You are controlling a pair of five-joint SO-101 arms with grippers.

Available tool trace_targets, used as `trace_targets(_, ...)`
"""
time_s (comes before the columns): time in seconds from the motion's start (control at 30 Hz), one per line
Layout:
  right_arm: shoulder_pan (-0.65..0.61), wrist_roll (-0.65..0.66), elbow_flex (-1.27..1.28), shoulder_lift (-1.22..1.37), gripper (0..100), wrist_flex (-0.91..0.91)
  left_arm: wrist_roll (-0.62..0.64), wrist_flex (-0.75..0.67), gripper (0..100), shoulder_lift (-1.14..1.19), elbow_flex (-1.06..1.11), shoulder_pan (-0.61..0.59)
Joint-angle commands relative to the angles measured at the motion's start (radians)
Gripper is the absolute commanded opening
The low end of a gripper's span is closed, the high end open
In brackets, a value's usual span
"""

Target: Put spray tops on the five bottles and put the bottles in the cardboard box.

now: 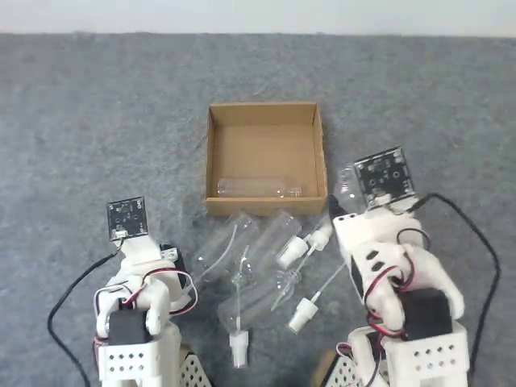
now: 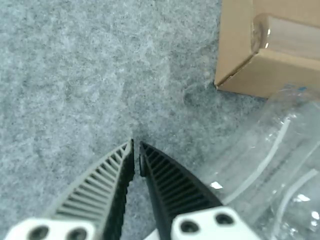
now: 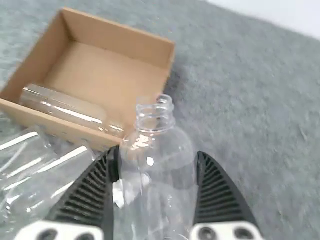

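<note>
My right tool (image 3: 157,156): clamped on capless bottle (image 3: 154,130), just beside box (image 3: 122,39) corner. My left tool (image 2: 136,146): closed, empty (over bare surface (image 2: 75,75)). I'd hold the bottle steady while the left tool fetches a top (image 1: 303,313).

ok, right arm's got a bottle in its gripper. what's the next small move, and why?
Probably open the left gripper and bring it to the loose spray top, whose tube lies bare. The right gripper is shut on a bottle whose neck is bare, so it needs a top before boxing. The left gripper is shut and empty.
</note>
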Motion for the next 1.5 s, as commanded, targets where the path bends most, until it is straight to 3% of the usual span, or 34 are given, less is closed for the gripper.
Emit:
trace_targets(0.0, -0.064, -0.011, 0.06, -0.096, 1.7, -0.119, -0.005, 0.005, 1, -0.015, -0.013, 0.0)
trace_targets(0.27, -0.107, -0.012, 0.192, -0.234, 1.7, -0.225, -0.005, 0.005, 1, -0.015, -0.013, 0.0)
trace_targets(0.43, -0.099, -0.13, 0.281, -0.334, 1.7, -0.265, -0.005, 0.005, 1, -0.015, -0.013, 0.0)
trace_targets(0.63, -0.09, -0.14, 0.404, -0.496, 1.7, -0.314, -0.005, 0.005, 1, -0.015, -0.013, 0.0)
trace_targets(0.83, 0.047, -0.15, 0.473, -0.521, 1.7, -0.363, -0.005, 0.005, 1, -0.015, -0.013, 0.0)
trace_targets(1.23, 0.291, -0.351, 0.502, -0.521, 1.7, -0.39, -0.005, 0.005, 1, -0.015, -0.013, 0.003)
trace_targets(1.47, 0.354, -0.371, 0.503, -0.521, 1.7, -0.39, -0.009, 0.005, 1, -0.015, -0.013, 0.006)
